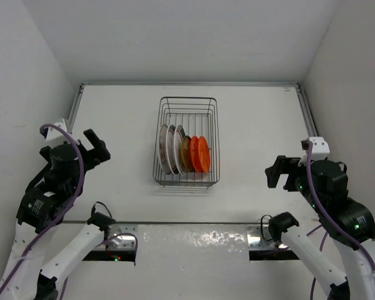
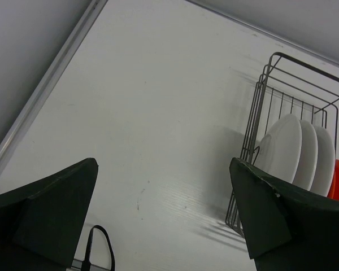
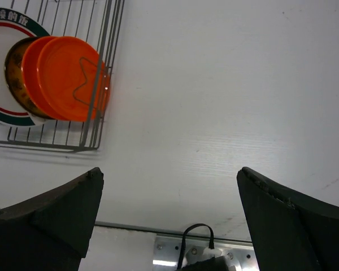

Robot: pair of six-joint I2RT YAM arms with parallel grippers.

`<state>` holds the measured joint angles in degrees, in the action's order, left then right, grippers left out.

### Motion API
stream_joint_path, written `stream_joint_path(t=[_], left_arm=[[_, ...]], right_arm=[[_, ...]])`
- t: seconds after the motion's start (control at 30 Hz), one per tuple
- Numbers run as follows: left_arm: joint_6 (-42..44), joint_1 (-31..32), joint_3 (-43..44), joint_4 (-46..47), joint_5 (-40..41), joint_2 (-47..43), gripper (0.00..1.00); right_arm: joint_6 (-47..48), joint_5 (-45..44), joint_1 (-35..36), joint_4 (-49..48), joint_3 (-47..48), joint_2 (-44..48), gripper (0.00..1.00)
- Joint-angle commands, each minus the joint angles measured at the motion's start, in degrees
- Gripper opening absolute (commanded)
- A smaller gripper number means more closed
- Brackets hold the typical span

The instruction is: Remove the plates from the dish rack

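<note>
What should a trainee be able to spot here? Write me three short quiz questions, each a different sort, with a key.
1. True or false: the left claw holds a plate.
2. Pick one: in the dish rack, the orange plates stand at A) the right end of the row, B) the left end, C) the middle.
3. Short answer: is the right claw open or shut?

Key: 1 false; 2 A; 3 open.
</note>
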<state>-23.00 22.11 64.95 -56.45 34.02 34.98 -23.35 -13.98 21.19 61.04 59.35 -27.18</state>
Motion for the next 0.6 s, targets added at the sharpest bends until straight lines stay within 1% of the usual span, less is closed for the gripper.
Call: stream_joint_path(t=[0.0, 0.07, 0.17, 0.2, 0.27, 0.3, 0.33, 0.37, 0.4, 0.43, 0.47, 0.5, 0.53, 0.57], left_arm=[[0.41, 0.22, 1.5, 1.77, 0.96, -0.09, 1.0], [0.5, 0.22, 2.2, 1.95, 1.66, 0.52, 1.0], [0.77, 0.22, 3.87, 1.87, 2.1, 2.02, 1.0], [0.68, 0.13, 4.22, 1.78, 2.19, 2.37, 1.0], [0.24, 0.22, 3.96, 1.95, 2.19, 2.29, 1.0], [0.15, 0.22, 2.91, 3.0, 2.1, 1.94, 1.0], [0.07, 0.22, 2.21, 3.7, 2.02, 1.85, 1.0], [-0.2, 0.22, 0.98, 4.76, 1.75, 1.84, 1.0], [-0.81, 0.22, 0.54, 5.2, 1.4, 1.93, 1.0], [-1.16, 0.22, -0.08, 5.99, 0.53, 2.19, 1.0], [-1.34, 0.22, -0.61, 6.43, -0.09, 2.72, 1.0], [-1.69, 0.22, -1.22, 6.7, -0.62, 2.98, 1.0], [-2.21, 0.22, -2.53, 7.22, -1.58, 3.16, 1.0], [-2.39, 0.22, -2.81, 7.84, -1.94, 3.6, 1.0]], right_arm=[[-1.87, 0.8, 0.08, -4.17, 0.06, -0.24, 0.99], [-1.52, 1.58, 0.17, -4.61, 0.06, -0.51, 0.99], [-0.12, 3.25, 0.17, -8.46, -1.51, -0.07, 0.99], [-0.11, 5.95, 0.08, -12.57, -2.39, 0.28, 0.99], [-1.43, 9.13, 0.17, -16.98, -4.67, -0.15, 0.99], [-2.74, 13.67, 0.17, -20.4, -5.03, -1.37, 0.99], [-3.45, 16.58, 0.17, -21.73, -5.12, -5.65, 0.99], [-5.28, 22.01, 0.17, -24.27, -4.95, -8.48, 0.99], [-6.34, 23.89, 0.08, -25.86, -5.12, -11.2, 0.99], [-7.57, 24.26, 0.25, -27.53, -5.56, -16.45, 0.99], [-8.89, 24.0, 0.34, -28.77, -5.56, -19.11, 0.99], [-9.95, 23.3, 1.91, -30.35, -5.22, -21.84, 0.99], [-10.39, 19.38, 3.84, -30.54, -4.52, -24.65, 0.99], [-10.4, 16.55, 5.95, -31.32, -3.12, -29.64, 0.99]])
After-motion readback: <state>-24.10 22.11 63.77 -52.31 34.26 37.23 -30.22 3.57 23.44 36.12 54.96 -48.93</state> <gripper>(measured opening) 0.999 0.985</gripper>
